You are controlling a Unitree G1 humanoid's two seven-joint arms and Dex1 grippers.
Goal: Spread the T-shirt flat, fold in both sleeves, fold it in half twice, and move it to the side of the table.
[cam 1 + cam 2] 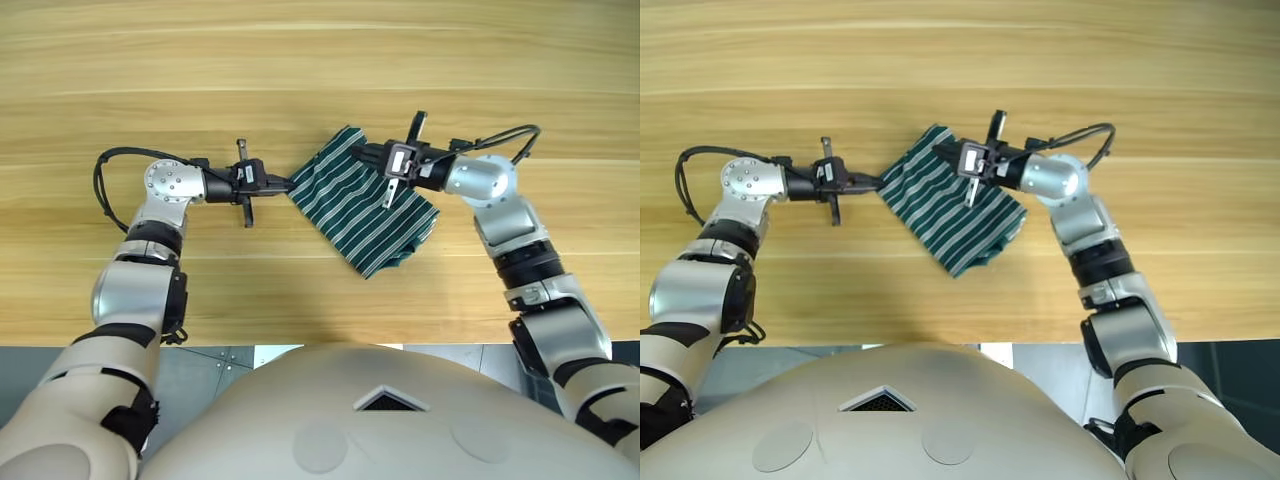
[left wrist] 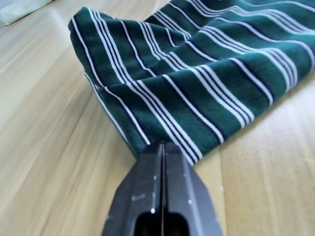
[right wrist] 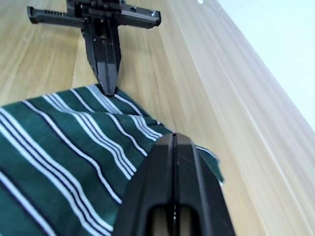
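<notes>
left eye view: the t-shirt [image 1: 365,205], green with thin white stripes, is seen already folded into a small, thick packet, set diamond-wise on the desk [image 1: 300,60] about midway between its left and right edges and apart from the near edge. it has not yet been taken to the side.

the cloth is judged soft, light and limp. a packet like this is likely to sag and slip open if lifted by one layer, so all layers should be taken together at two corners, and a low drag across the smooth wood is judged safer than a high lift.

the packet's left corner is met by the left gripper [image 1: 288,184]. in the left wrist view its fingers are pressed together with no gap and the cloth's corner appears to be lying under their tips. the cloth near the far corner is hovered over by the right gripper [image 1: 358,152]. its fingers are likewise closed tight, and the cloth appears to be lying below them.
</notes>
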